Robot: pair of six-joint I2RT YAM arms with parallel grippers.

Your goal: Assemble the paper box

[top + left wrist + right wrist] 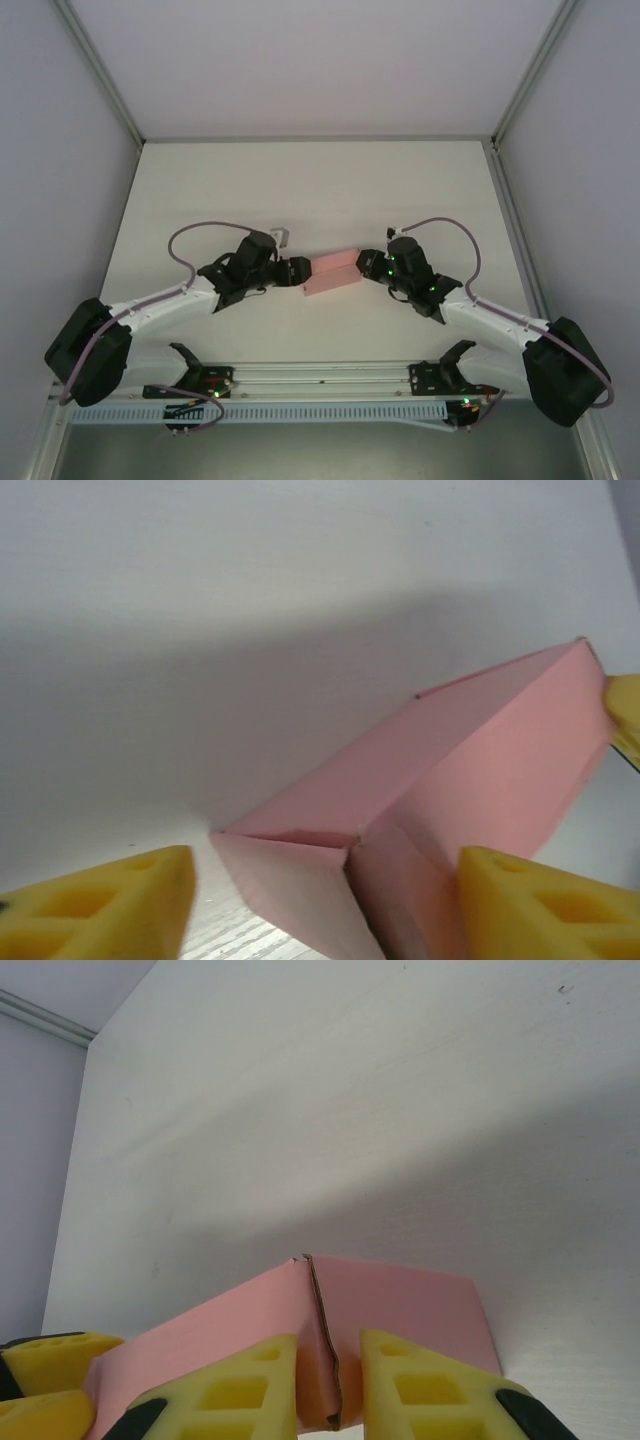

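The pink paper box (332,272) is held up, folded into a long rectangular shape, above the white table, between my two grippers. My left gripper (298,272) is at its left end. In the left wrist view the jaws stand open (325,915). A loose end flap of the paper box (290,880) lies between the yellow fingers (100,910), with a gap at the left finger. My right gripper (364,266) is at the right end, and its jaws (330,1390) are shut on a thin upright flap edge of the paper box (400,1305).
The white table (320,190) stretches out behind the box, bounded by grey walls and metal frame posts (100,75). The arm bases and a rail (320,380) run along the near edge.
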